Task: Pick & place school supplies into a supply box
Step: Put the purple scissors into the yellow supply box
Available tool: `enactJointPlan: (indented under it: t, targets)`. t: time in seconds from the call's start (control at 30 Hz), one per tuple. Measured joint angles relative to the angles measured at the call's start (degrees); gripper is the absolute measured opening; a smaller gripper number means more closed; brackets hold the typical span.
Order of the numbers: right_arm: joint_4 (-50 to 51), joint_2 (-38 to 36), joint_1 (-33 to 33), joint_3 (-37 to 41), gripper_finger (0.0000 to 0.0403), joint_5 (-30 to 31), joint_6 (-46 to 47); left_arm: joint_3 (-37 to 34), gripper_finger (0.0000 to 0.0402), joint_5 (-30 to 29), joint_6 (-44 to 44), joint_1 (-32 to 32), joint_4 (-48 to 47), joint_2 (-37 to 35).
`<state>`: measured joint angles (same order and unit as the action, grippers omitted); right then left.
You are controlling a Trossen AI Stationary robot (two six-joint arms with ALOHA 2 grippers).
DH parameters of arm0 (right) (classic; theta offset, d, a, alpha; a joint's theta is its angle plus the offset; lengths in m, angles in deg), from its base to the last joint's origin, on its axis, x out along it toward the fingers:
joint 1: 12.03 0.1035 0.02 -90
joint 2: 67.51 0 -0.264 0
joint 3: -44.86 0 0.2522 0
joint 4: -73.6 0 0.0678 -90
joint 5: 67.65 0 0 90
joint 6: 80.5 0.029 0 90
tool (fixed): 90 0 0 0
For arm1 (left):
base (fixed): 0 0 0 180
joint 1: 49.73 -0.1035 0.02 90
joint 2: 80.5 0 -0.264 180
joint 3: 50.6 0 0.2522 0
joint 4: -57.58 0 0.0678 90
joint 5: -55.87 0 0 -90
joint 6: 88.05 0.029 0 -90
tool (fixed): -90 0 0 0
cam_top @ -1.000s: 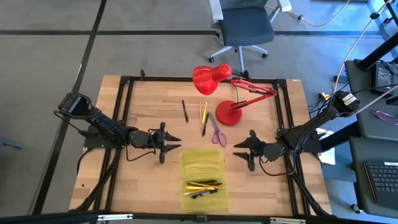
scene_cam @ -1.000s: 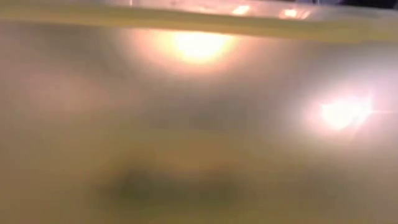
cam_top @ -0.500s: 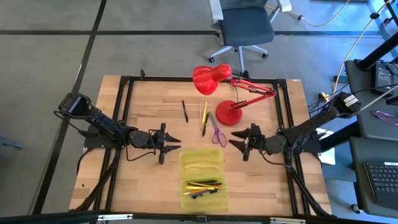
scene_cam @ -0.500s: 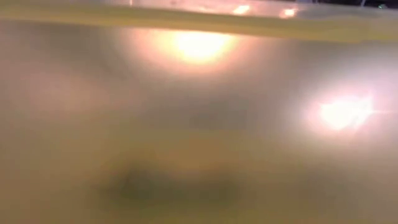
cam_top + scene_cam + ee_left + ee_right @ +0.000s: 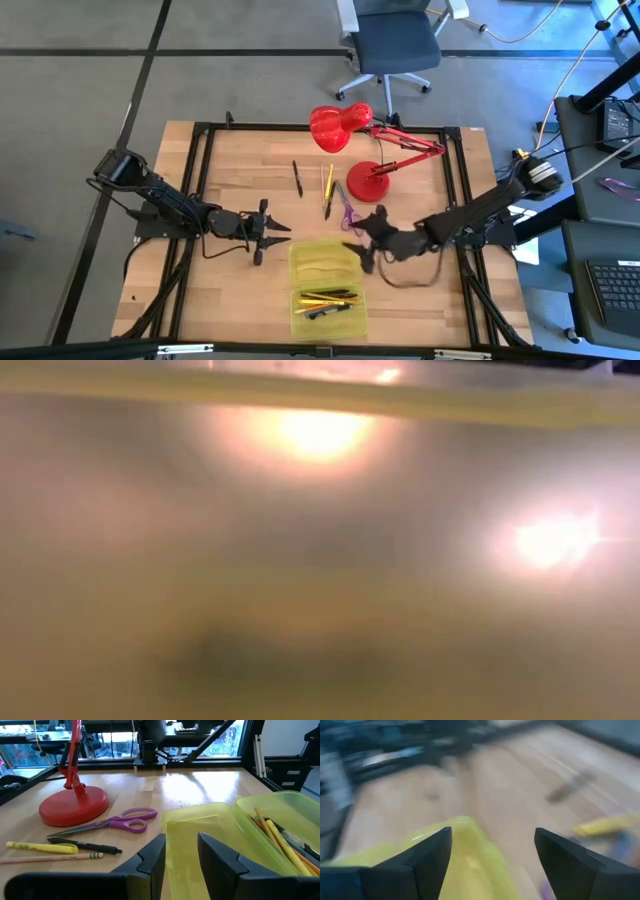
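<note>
The yellow-green supply box (image 5: 326, 285) lies open near the table's near edge; its near half (image 5: 325, 303) holds several pens. On the wood beyond it lie the purple-handled scissors (image 5: 347, 213), a yellow pen, a pencil and two black pens (image 5: 297, 178). My right gripper (image 5: 356, 246) hangs open over the box's far right corner, just nearside of the scissors; its wrist view shows the box (image 5: 465, 855) between the spread fingers. My left gripper (image 5: 277, 238) waits open left of the box, looking at the scissors (image 5: 120, 822) and the box (image 5: 225, 835).
A red desk lamp stands with its base (image 5: 369, 183) right beside the scissors and its head (image 5: 338, 125) over the far edge. The black table frame (image 5: 200, 180) runs around the work area. The box wall (image 5: 320, 560) blocks the low view.
My right gripper has swept toward the table's left, from right of the box to above its far right corner beside the scissors, the arm stretching out. The left arm, the box and the supplies have stayed put.
</note>
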<state>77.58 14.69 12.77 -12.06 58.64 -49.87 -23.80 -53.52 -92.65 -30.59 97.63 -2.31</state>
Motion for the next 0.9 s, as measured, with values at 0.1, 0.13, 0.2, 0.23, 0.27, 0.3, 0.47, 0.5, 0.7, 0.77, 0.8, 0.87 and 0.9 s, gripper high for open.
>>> enactJointPlan:
  t: [0.1,0.13,0.2,0.23,0.27,0.3,0.47,0.5,0.7,0.77,0.8,0.87,0.9]
  targets:
    - [13.7,2.3,-2.7,-5.5,0.0283,1.7,14.5,0.0,0.0107,0.0,0.0,0.0,0.0,0.0]
    - [17.6,3.3,-3.7,-7.0,0.0281,1.2,18.1,0.0,0.0106,0.0,0.0,0.0,0.0,0.0]
    - [23.2,5.2,-5.4,-9.6,0.0275,-1.1,23.0,0.0,0.0104,0.0,-0.1,0.0,0.0,0.0]
    - [24.8,6.3,-6.2,-10.6,0.0271,-2.6,24.7,0.0,0.0103,0.0,-0.1,0.0,0.0,0.0]
    - [26.5,7.3,-6.9,-11.3,0.0267,-4.3,26.4,0.0,0.0103,0.0,-0.1,0.0,0.0,0.0]
    - [27.9,8.4,-7.8,-11.8,0.0263,-6.2,28.0,0.0,0.0103,0.0,-0.1,0.0,0.0,0.0]
    - [28.8,13.5,-11.0,-13.1,0.0242,-12.1,31.5,0.0,0.0107,0.0,-0.1,0.0,0.0,0.0]
    - [28.9,14.5,-11.5,-13.1,0.0238,-12.8,32.4,0.0,0.0107,0.0,-0.1,0.0,0.0,0.0]
    - [29.5,18.0,-13.7,-13.1,0.0212,-14.9,33.8,0.0,0.0103,0.0,-0.2,0.0,-0.1,0.0]
    - [29.7,18.5,-13.8,-13.1,0.0203,-15.2,33.8,0.0,0.0103,0.0,-0.1,0.0,-0.1,0.0]
    - [29.8,18.5,-13.8,-13.1,0.0199,-15.2,33.8,0.0,0.0104,0.0,-0.2,0.0,-0.1,0.0]
    - [31.2,18.5,-13.8,-13.1,0.0192,-15.2,34.0,0.0,0.0106,0.0,-0.1,0.0,-0.1,0.0]
    - [32.1,18.5,-13.8,-13.1,0.0188,-15.2,34.5,0.0,0.0106,0.0,-0.1,0.0,-0.1,0.0]
